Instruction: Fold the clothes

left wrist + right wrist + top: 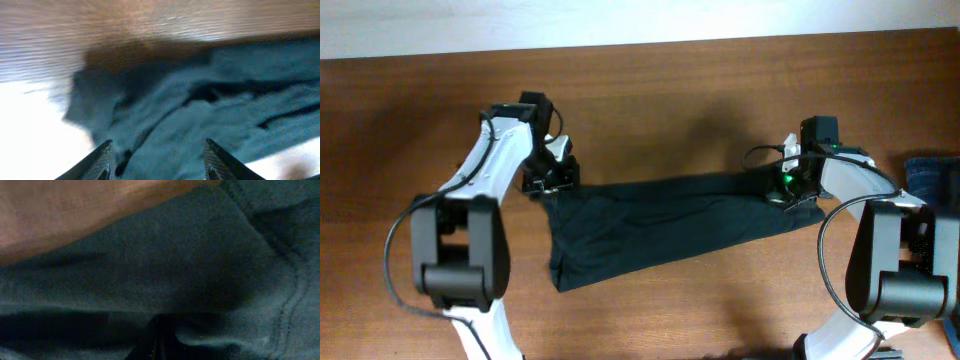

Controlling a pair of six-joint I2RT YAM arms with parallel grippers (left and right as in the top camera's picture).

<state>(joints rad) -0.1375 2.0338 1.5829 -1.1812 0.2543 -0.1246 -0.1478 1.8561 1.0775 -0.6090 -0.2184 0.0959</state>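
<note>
The black T-shirt (660,225) lies on the wooden table as a long crumpled band running from left to right. Its logo is hidden. My left gripper (550,177) is at the shirt's upper left corner. In the left wrist view its jaws (157,146) are open, with rumpled shirt fabric (200,110) just beyond them. My right gripper (796,190) is at the shirt's right end. In the right wrist view its dark fingers (160,332) are pressed together in a fold of the shirt (150,265), which fills the view.
A blue bin stands at the table's right edge, beside the right arm. The wooden table (650,90) runs back to a pale wall. Both arm bases stand at the front edge.
</note>
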